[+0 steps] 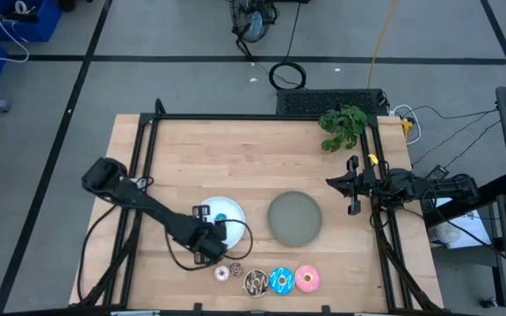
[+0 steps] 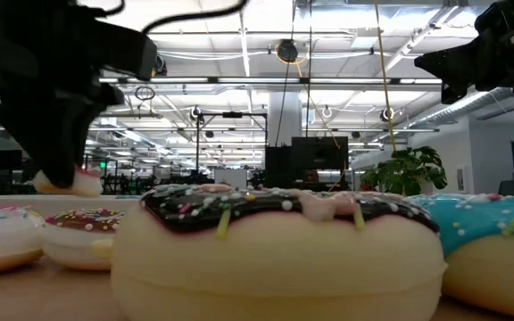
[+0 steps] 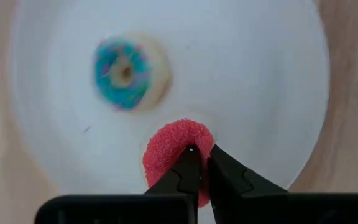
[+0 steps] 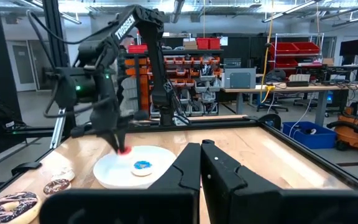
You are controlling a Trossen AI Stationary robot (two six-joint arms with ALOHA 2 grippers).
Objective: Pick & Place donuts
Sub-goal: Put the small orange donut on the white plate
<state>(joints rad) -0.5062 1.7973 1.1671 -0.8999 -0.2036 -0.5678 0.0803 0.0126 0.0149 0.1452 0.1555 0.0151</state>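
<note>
My left gripper (image 3: 199, 152) hangs over the near part of the round white plate (image 1: 233, 209) and is shut on the tiny red donut (image 3: 166, 146). The tiny blue donut (image 3: 128, 71) lies flat on that plate. Along the near edge lie, in a row, the tiny white-pink donut (image 1: 221, 273), the tiny brown donut (image 1: 235, 269), then the larger dark brown sprinkled donut (image 1: 256, 282), blue donut (image 1: 280, 280) and pink donut (image 1: 307, 279). My right gripper (image 4: 201, 163) waits, shut, at the table's right side. My left gripper pinches the tiny red donut between its two fingers, which come from above and point down. The fingertips (image 3: 188, 163) cover the ring's middle, and red shows in the slit between them. The donut sits flat right at the plate's surface; whether it touches the plate I cannot tell.
The round grey plate (image 1: 294, 218) lies bare at the table's middle, right of the white one. A green plant (image 1: 343, 125) stands at the far right corner. A black frame rail (image 1: 262, 117) edges the table. Bare wood spreads over the far half.
</note>
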